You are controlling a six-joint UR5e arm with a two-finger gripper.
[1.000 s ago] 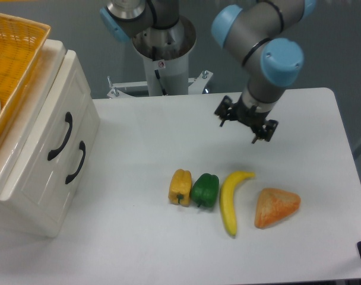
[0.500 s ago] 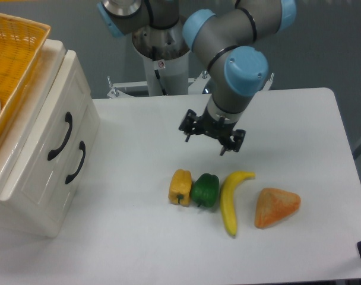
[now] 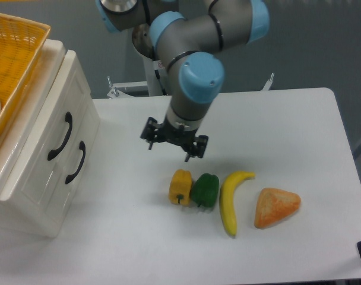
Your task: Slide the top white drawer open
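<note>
The white tabletop (image 3: 275,119) carries a cabinet (image 3: 35,154) at its left edge. The top white drawer (image 3: 53,127) is seen shut, upper of two, with a black handle. The end effector (image 3: 173,145), fingers apart and empty, hangs above the tabletop, just beyond a yellow pepper (image 3: 180,186), green pepper (image 3: 205,190), banana (image 3: 231,199) and bread (image 3: 276,207).

Grey tubular arm (image 3: 195,35) here, every joint finished with a rounded pale-blue cap, sitting on a white column base with a small red mark on it. At the wrist, a black gripper (image 3: 173,141) with two dark, thin fingers (image 3: 149,141) and angular black brackets.
</note>
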